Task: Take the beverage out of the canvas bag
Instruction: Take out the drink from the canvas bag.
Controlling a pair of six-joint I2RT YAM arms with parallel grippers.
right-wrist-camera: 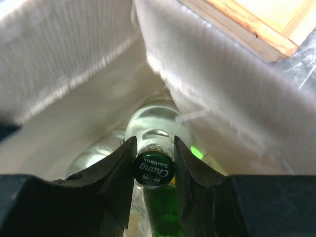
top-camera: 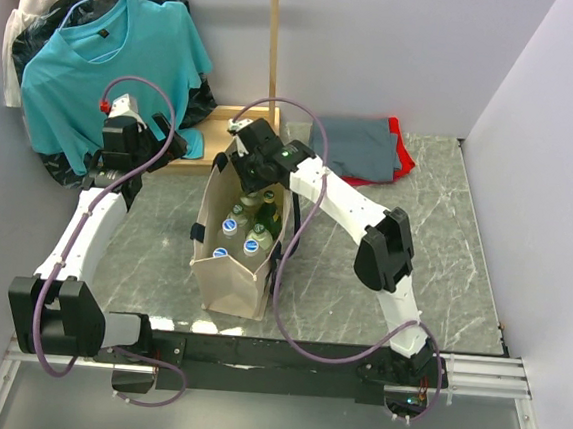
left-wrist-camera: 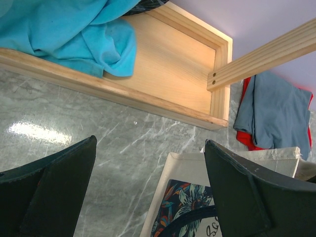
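1. The canvas bag (top-camera: 231, 280) stands upright near the middle of the grey marble surface (top-camera: 442, 268). Its mouth is open, with several capped bottles (top-camera: 257, 234) upright inside.
2. The right tool (right-wrist-camera: 154, 148) reaches down into the far end of the bag. Its two fingers are drawn in to a narrow gap and clamp the neck of a clear beverage bottle (right-wrist-camera: 154, 170), at the cap printed "Chang Soda Water".
3. That beverage bottle is inside the bag, with canvas walls on both sides.
4. The left tool (left-wrist-camera: 150, 143) hangs with its fingers spread wide and holds nothing. It is above the surface left of the bag, near a wooden frame (left-wrist-camera: 173, 64).
5. A teal shirt (top-camera: 100, 48) hangs at the far left. Folded grey cloth (top-camera: 363, 146) lies on the surface, far right of the bag.
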